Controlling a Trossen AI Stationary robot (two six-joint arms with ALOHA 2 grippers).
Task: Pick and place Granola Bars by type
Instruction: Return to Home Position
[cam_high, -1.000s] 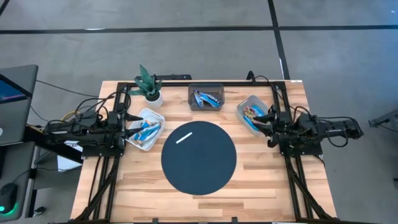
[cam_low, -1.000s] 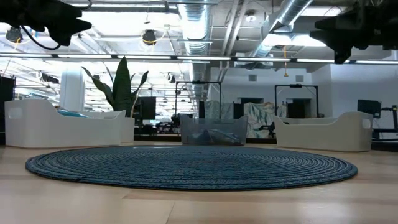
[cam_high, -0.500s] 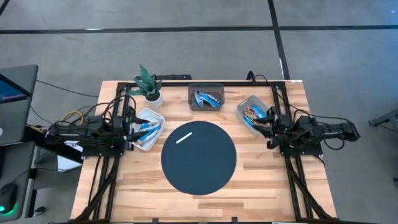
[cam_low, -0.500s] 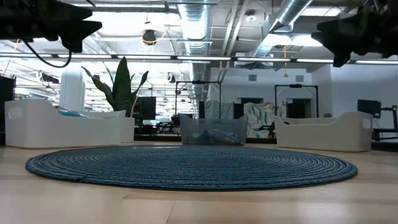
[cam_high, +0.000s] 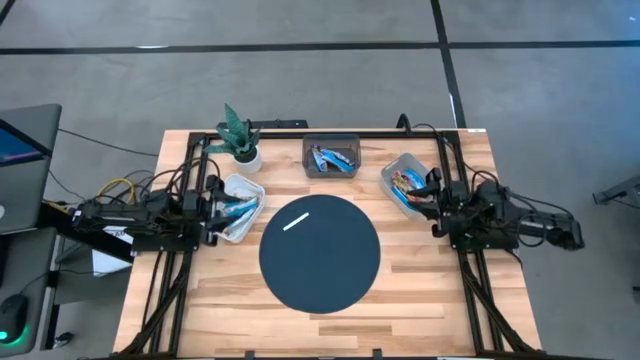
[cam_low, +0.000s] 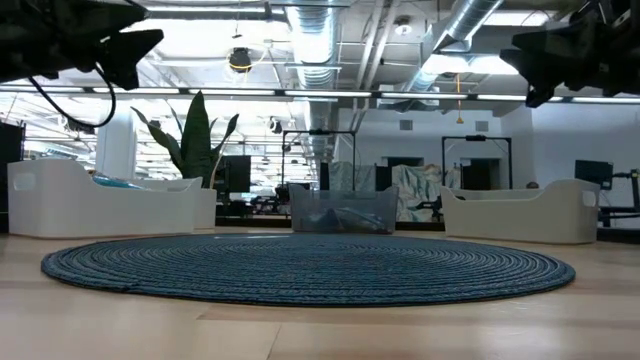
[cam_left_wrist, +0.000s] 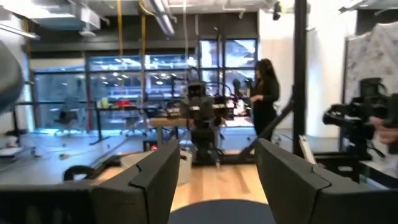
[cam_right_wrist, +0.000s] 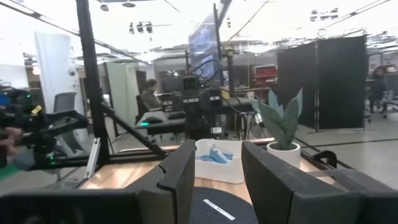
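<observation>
Granola bars lie in three bins at the far side of the table. The white bin on the left (cam_high: 236, 206) holds blue-wrapped bars (cam_right_wrist: 214, 155). Blue and silvery bars (cam_high: 331, 157) fill the dark middle bin (cam_high: 331, 170). Multicoloured and blue bars (cam_high: 404, 181) are in the white bin on the right (cam_high: 404, 186). My left gripper (cam_high: 210, 209) (cam_left_wrist: 217, 149) hovers open at the left bin's left edge, high above the table. My right gripper (cam_high: 431, 193) (cam_right_wrist: 217, 149) hovers partly shut at the right bin's right edge, also raised. Nothing is between either pair of fingers.
A round dark woven mat (cam_high: 320, 254) covers the table's middle, with a thin white stick (cam_high: 298, 220) lying on its far left part. A potted plant (cam_high: 238, 136) stands at the far left, behind the left bin. People show in the room beyond the table.
Both arms have shifted a little while staying raised. The left arm has moved slightly over the left bin's edge. The right arm's rear links have swung toward the near edge, its gripper staying by the right bin. No bar has moved.
</observation>
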